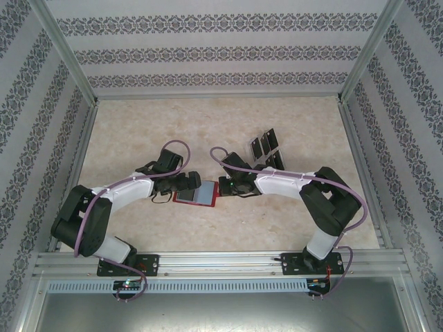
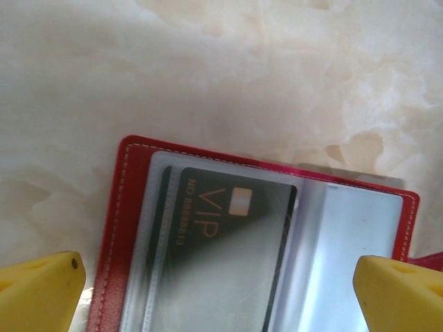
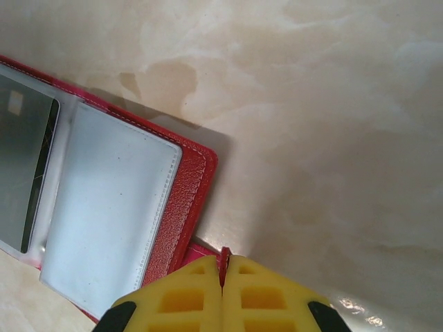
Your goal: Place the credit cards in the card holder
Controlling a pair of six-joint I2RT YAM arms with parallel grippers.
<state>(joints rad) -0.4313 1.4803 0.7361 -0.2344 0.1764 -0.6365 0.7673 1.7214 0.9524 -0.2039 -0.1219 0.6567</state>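
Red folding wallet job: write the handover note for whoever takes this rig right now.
Left gripper: open wide, over the open red leather-like folding wallet.
Right gripper: shut, pinching the wallet's red clasp tab.
Done: one thin black rectangular VIP card sits in a clear sleeve.
To do: fold the wallet shut. The other black cards stand upright farther back, beyond the right gripper.

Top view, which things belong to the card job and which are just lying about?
Belongs: red card holder, lying open; black card in its sleeve; black cards in the stand.
Lying about: clear slotted stand; marbled table.
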